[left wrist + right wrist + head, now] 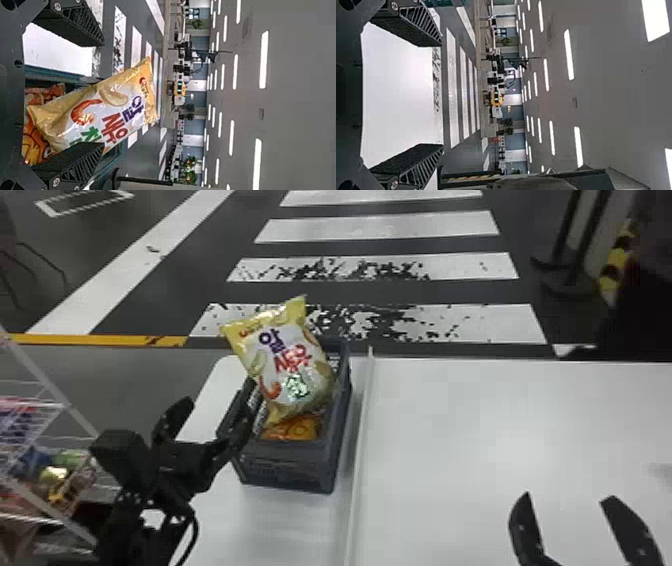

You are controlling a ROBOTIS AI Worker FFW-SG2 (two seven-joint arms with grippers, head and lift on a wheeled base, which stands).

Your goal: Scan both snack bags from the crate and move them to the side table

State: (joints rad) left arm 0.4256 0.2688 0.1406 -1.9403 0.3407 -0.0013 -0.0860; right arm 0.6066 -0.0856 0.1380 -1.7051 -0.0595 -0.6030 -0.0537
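White tabletop (475, 430) filled the lower right of the head view. Left of centre, the crate (287, 465) held both bags: the yellow bag (295, 365) propped up, the orange bag (300, 427) low. Neither had reached the side table, so both moves seemed left; scanning could not be judged. The left gripper (219, 407), beside the crate, and the right gripper (566, 497), lower right, were open and empty.

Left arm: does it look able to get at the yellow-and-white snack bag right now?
Likely yes: the left claw is open at the crate's left side, and the bag sticks up above the crate, uncovered.
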